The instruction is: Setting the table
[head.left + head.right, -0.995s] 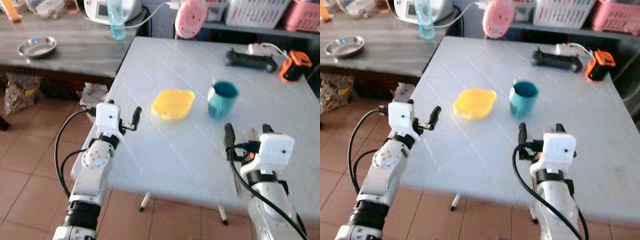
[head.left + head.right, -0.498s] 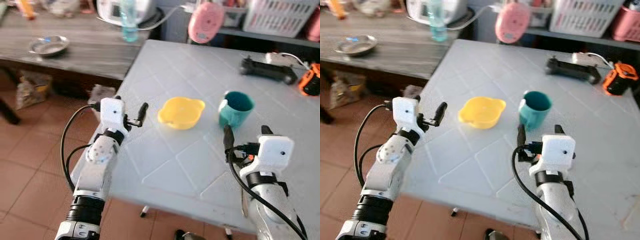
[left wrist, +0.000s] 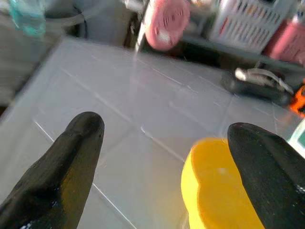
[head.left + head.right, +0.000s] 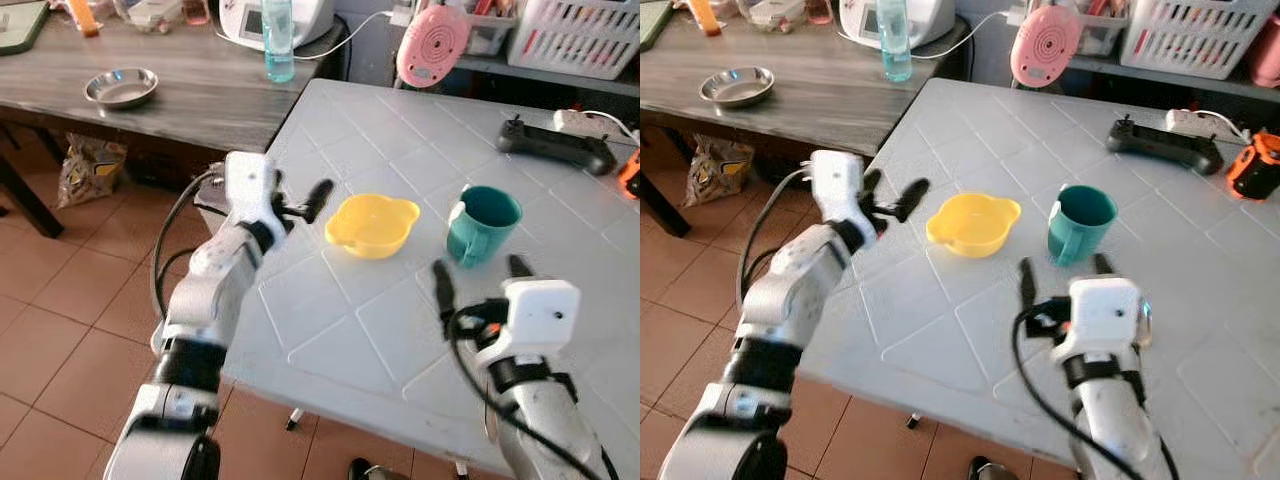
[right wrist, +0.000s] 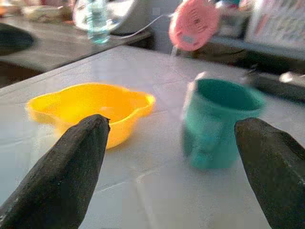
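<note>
A yellow bowl [image 4: 371, 224] and a teal mug [image 4: 482, 224] stand side by side near the middle of the white table [image 4: 330, 330]. My left gripper [image 4: 298, 195] hovers open just left of the bowl, its nearer fingertip close to the rim. In the left wrist view the bowl [image 3: 214, 191] lies by one of the black fingers [image 3: 267, 167]. My right gripper [image 4: 480, 278] is open above the table, a little short of the mug. The right wrist view has bowl [image 5: 90, 107] and mug [image 5: 217, 121] between its spread fingers [image 5: 62, 176]. Both grippers hold nothing.
A black controller [image 4: 555, 148] and an orange device [image 4: 632, 172] lie at the table's far right. Behind are a pink round object [image 4: 432, 45] and a white basket [image 4: 575, 35]. The wooden side table at left carries a steel bowl [image 4: 120, 88] and a bottle [image 4: 279, 40].
The camera has shifted and the picture is sharper. My left gripper has reached forward and now sits close to the yellow bowl's left rim. The right gripper has stayed open before the mug.
</note>
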Controlling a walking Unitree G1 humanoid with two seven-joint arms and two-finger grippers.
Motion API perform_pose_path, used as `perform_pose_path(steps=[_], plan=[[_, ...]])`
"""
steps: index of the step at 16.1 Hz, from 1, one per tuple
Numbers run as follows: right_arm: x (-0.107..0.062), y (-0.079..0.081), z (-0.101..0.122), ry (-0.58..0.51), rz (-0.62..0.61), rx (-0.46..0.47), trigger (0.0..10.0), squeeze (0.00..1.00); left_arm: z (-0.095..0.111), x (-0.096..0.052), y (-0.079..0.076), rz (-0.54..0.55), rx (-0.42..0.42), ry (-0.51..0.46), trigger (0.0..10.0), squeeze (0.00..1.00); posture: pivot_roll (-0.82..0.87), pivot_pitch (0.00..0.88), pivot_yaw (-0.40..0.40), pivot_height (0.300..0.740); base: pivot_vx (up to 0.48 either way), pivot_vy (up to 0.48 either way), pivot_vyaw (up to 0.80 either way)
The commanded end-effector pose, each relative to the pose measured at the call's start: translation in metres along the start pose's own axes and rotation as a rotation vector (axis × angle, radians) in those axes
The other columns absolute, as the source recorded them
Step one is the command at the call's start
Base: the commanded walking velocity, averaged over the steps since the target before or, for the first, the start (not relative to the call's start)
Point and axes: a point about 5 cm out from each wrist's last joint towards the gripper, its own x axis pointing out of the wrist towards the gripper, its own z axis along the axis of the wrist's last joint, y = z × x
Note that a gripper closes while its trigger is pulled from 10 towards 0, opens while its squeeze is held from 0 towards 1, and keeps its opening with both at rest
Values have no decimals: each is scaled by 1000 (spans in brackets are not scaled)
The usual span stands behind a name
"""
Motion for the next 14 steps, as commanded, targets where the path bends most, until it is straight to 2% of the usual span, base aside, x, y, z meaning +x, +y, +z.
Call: perform_pose_path(steps=[1,4,6,7,8,10,11,12,13,14], plan=[[-6,5,1,25,42,31,10000,0,-5,4,-1,-25,-21,53,10000,0,-5,163,9,740,0,0,0],[-18,10,0,71,84,74,10000,0,-8,10,-4,-61,-18,147,10000,0,-14,176,17,740,0,0,0],[-24,16,5,88,139,82,10000,0,-3,14,-3,-74,-1,158,10000,0,-18,181,20,740,0,0,0],[-26,19,6,98,167,88,10000,0,-4,16,-2,-82,12,185,8353,0,-19,183,22,740,0,0,0],[-27,20,5,101,175,89,10000,0,-3,16,-4,-90,17,193,4196,0,-20,184,21,740,0,0,0],[-27,20,6,104,178,90,10000,0,-4,17,-6,-107,29,225,3765,0,-19,184,20,740,0,0,0],[-28,20,5,114,176,89,10000,0,-9,17,-10,-140,47,268,667,0,-19,183,18,740,0,0,0],[-28,19,4,120,173,86,10000,0,-10,17,-12,-156,58,280,0,0,-21,184,17,740,0,0,0],[-28,17,3,125,161,82,10000,0,-13,16,-15,-166,52,305,0,0,-21,185,16,740,0,0,0],[-28,16,2,130,157,79,10000,0,-14,16,-15,-174,58,313,1255,0,-23,185,17,740,0,0,0]])
